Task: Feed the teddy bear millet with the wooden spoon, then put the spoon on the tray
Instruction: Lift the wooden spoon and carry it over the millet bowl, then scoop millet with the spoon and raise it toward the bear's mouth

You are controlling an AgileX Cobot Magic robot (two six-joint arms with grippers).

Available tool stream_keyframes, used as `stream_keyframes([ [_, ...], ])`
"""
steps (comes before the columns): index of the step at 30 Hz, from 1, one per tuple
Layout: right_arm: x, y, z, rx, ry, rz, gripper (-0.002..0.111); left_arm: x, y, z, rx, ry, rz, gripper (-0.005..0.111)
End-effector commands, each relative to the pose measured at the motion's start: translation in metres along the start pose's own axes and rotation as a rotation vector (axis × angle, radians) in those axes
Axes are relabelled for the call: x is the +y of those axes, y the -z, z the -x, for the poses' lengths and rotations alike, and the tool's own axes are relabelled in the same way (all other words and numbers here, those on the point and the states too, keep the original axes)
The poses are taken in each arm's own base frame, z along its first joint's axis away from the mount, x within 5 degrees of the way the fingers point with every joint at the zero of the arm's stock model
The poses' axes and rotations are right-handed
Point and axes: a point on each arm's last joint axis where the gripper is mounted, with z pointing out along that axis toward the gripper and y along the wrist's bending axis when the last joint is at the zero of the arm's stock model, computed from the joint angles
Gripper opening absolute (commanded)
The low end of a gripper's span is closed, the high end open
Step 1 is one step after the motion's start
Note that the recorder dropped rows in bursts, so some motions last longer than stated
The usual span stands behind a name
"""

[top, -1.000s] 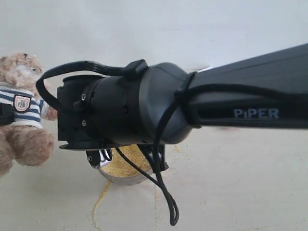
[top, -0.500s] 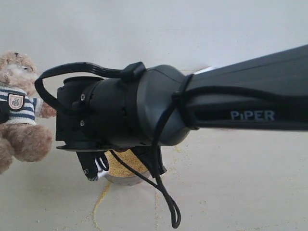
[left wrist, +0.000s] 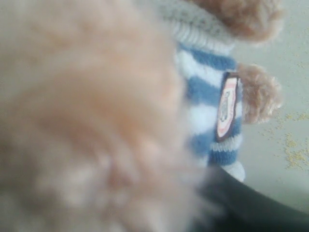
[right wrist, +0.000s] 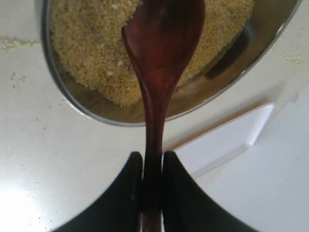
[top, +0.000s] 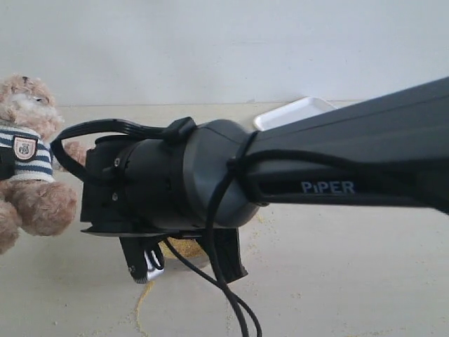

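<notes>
The wooden spoon (right wrist: 162,63) is a slim piece of dark reddish-brown wood with a glossy oval bowl that narrows into a long thin handle. The handle is clamped between the two black fingers (right wrist: 123,193) of the right jaws, which are closed tight on it. The spoon's bowl reaches straight out ahead of those jaws, over the millet (right wrist: 89,53). Whether wood and grain touch cannot be told.

The millet is seen as fine golden-yellow grains heaped in a round metal bowl (right wrist: 91,110) just in front of the right jaws. A corner of the white tray (right wrist: 227,140) lies close beside the jaws, apart from the metal bowl. Loose grains are scattered on the pale desk (top: 351,281) — a thin trail (top: 144,302) runs out below the jaws in the exterior view.

That view is largely filled by the black right arm (top: 316,182), with a cable looped along it, and the tray's far edge (top: 295,111) shows beyond it.

The teddy bear (top: 28,168) — fluffy, light brown, in a navy-and-white striped shirt with a crest badge — is seen well off to the side of the right jaws. Up against the left wrist camera its fur is a blur (left wrist: 207,96). The left jaws are not clearly shown, but they are partly open, most likely held apart by something between them.
</notes>
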Motion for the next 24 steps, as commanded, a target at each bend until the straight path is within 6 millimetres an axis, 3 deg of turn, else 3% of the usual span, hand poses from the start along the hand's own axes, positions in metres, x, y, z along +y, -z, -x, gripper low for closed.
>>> stream_keyframes([
  [1,-0.003,0.004,-0.007,-0.009,-0.116,0.019,0.0,-0.003,0.0,0.003,-0.008,0.017,-0.016,0.005],
  [7,-0.008,0.012,-0.023,-0.076,-0.2,0.111,0.0,-0.003,0.0,0.003,-0.008,0.015,-0.015,0.005],
  [19,-0.019,0.001,-0.055,-0.176,-0.431,0.318,0.0,-0.008,0.0,0.001,0.007,-0.004,-0.066,0.005],
  [24,-0.028,0.011,-0.073,-0.3,-0.532,0.38,0.0,-0.02,0.002,-0.004,0.056,-0.058,-0.21,0.005],
])
